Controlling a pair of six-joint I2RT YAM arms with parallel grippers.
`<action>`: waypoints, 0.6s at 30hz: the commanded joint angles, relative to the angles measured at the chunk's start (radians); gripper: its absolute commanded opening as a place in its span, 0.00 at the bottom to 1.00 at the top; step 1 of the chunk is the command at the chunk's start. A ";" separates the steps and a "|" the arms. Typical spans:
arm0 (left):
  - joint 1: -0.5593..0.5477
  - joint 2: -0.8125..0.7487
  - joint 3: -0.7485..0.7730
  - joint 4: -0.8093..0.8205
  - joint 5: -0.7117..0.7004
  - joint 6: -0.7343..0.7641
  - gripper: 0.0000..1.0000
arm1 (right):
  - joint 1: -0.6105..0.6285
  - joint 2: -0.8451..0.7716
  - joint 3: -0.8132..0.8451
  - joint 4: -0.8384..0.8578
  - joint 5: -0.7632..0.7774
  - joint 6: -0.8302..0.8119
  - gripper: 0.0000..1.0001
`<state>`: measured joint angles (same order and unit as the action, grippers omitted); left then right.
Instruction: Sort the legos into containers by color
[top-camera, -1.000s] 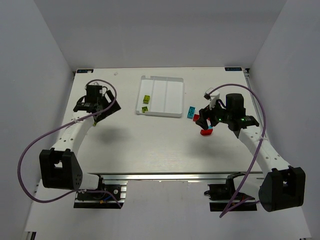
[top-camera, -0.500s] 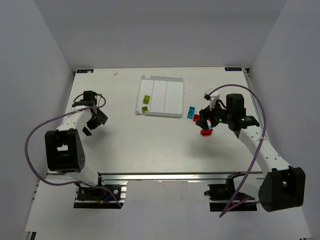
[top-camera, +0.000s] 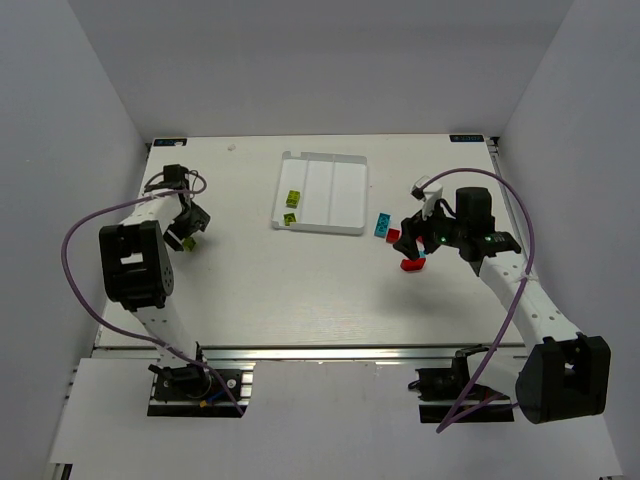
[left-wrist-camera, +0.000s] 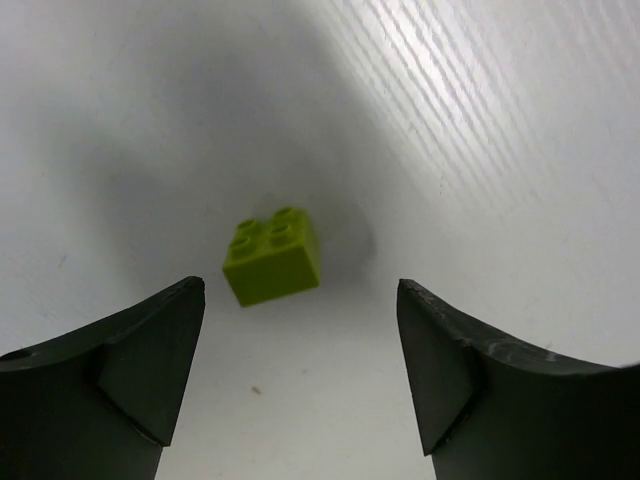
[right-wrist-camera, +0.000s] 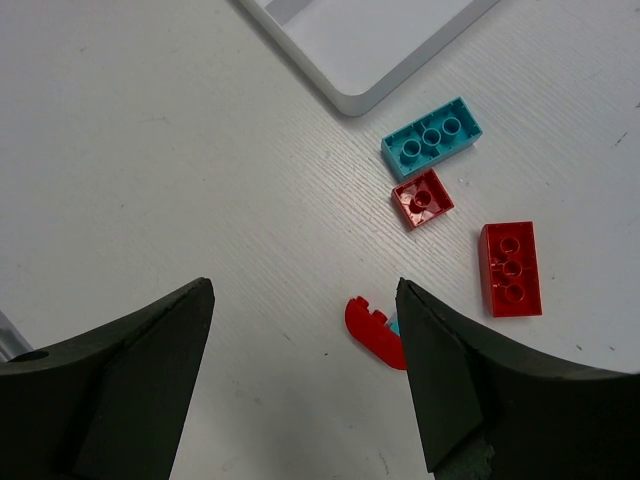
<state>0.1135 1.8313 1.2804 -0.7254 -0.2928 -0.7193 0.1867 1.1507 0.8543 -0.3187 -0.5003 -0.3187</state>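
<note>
White table (top-camera: 300, 285), tray (top-camera: 340, 195), green brick (left-wrist-camera: 272, 255), red bricks (right-wrist-camera: 511, 268), cyan brick (right-wrist-camera: 431, 145)

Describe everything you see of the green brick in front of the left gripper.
The green brick is a small square lime piece of smooth plastic with four round studs on top. It lies flat, studs up, turned slightly askew, on the white table. The left arm's open fingers stand on either side, apart from it; only the table touches it.

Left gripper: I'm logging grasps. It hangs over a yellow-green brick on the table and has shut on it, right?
Not shut. The left gripper is open: the yellow-green brick lies loose on the table between its fingers, with a gap on each side. The left wrist view shows it. The rest holds.
</note>
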 joint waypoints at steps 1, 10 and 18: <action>0.022 0.039 0.056 -0.012 -0.008 -0.005 0.85 | -0.016 -0.028 0.012 0.000 -0.026 -0.006 0.79; 0.031 0.085 0.056 0.003 0.034 -0.016 0.72 | -0.035 -0.022 0.011 0.000 -0.040 -0.003 0.79; 0.031 0.014 0.039 0.041 0.118 0.035 0.20 | -0.046 -0.017 0.009 -0.002 -0.050 -0.003 0.79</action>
<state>0.1413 1.9331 1.3224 -0.7147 -0.2325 -0.7151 0.1497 1.1507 0.8543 -0.3191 -0.5274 -0.3183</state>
